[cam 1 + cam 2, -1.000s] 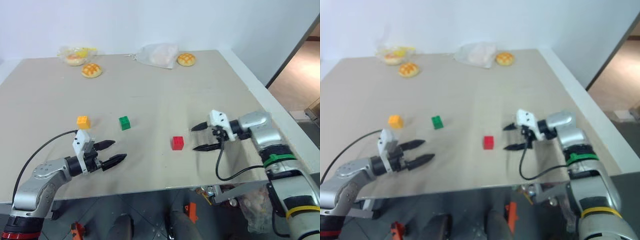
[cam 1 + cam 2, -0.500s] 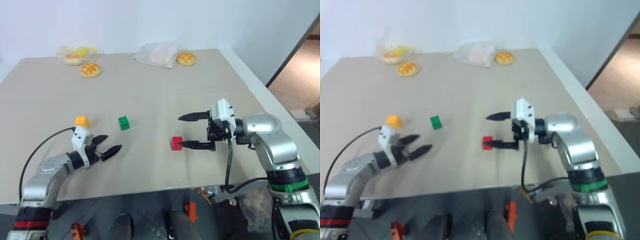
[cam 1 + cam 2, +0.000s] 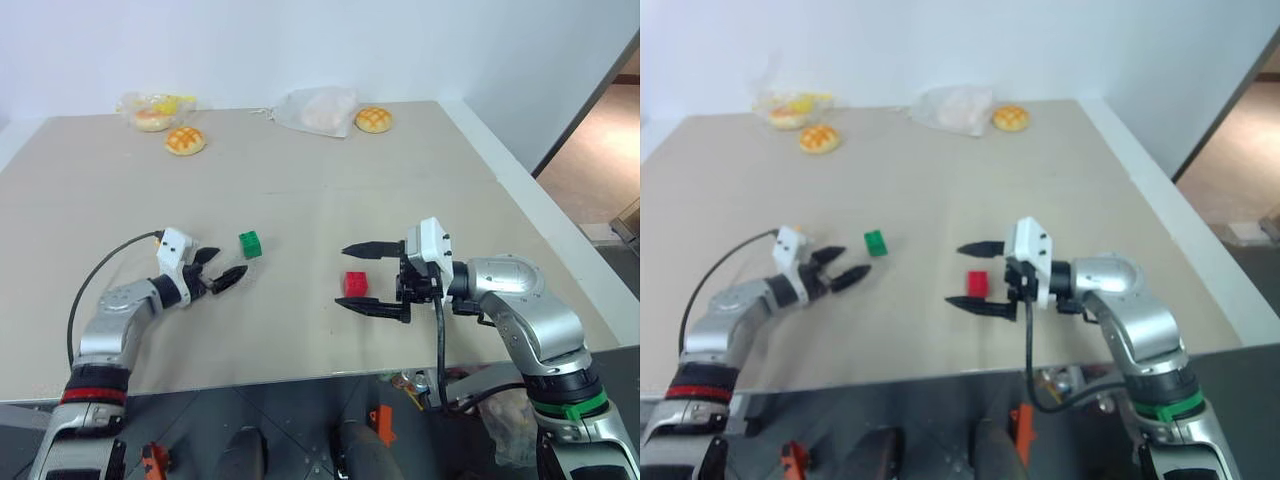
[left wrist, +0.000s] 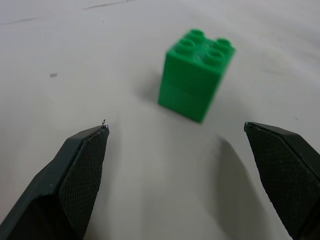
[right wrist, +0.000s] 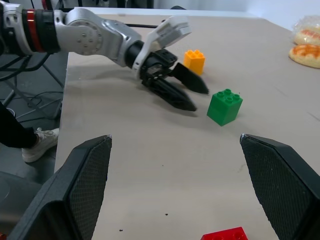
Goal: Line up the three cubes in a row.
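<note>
Both wide-open, empty pincers moved: left pincer (image 3: 222, 270) toward green cube (image 3: 250, 244), right pincer (image 3: 354, 276) straddling red cube (image 3: 355, 284).

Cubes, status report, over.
Left gripper open, aimed at green cube, not touching. Right gripper open, straddling red cube. Orange cube beyond left gripper. Nothing blocking.

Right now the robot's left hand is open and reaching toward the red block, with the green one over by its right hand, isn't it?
Not quite: the colours are swapped. The open left hand reaches toward the green block, as the left wrist view shows. The red block sits between the fingers of the right hand, seen from the head camera.
</note>
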Motion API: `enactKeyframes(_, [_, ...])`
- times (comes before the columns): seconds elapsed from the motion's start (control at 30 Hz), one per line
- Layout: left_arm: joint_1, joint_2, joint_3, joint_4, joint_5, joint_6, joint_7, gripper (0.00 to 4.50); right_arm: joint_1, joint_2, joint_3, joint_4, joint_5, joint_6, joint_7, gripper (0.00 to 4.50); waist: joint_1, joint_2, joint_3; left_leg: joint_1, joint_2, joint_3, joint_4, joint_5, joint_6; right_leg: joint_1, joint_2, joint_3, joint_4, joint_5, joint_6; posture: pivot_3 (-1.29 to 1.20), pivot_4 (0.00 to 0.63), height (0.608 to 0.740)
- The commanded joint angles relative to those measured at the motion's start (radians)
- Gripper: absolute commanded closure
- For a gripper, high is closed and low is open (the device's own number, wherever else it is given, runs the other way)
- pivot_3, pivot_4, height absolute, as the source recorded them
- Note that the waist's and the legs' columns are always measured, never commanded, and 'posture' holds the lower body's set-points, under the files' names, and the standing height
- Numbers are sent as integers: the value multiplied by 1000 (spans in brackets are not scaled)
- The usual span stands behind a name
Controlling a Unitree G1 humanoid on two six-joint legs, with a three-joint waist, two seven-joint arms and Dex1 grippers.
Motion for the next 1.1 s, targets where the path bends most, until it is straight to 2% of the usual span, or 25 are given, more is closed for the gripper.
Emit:
enactKeyframes(0.03, [-56,-9,-3,48,16,-39,-22,0,-2,-1,-1,-36,12,-3,-14,233,0,0,0,-1,0,0,0,0,0,-1,0,0,0,0,0,0,150,740])
enactKeyframes(0.43, [-115,-34,-10,132,43,-75,-60,0,-4,0,8,-35,6,-1,-31,233,0,0,0,-3,0,0,0,0,0,-2,0,0,0,0,0,0,150,740])
enactKeyframes(0.47, [-116,-35,-9,133,42,-75,-61,544,-3,1,8,-36,6,-1,-32,191,0,0,0,-3,0,0,0,0,0,-2,0,0,0,0,0,0,150,740])
enactKeyframes(0.5, [-118,-37,-9,135,43,-76,-61,704,-3,1,9,-37,6,0,-33,191,0,0,0,-3,0,0,0,0,0,-2,0,0,0,0,0,0,150,740])
enactKeyframes(0.73, [-148,-40,-12,171,57,-85,-66,3149,-10,4,8,-31,10,1,-40,191,0,0,0,-3,0,0,0,0,0,-2,0,0,0,0,0,0,150,740])
enactKeyframes(1.1, [-187,-49,-11,220,68,-101,-84,3240,8,2,5,-51,13,8,-52,191,0,0,0,-3,0,0,0,0,0,-2,0,0,0,0,1,0,150,740])
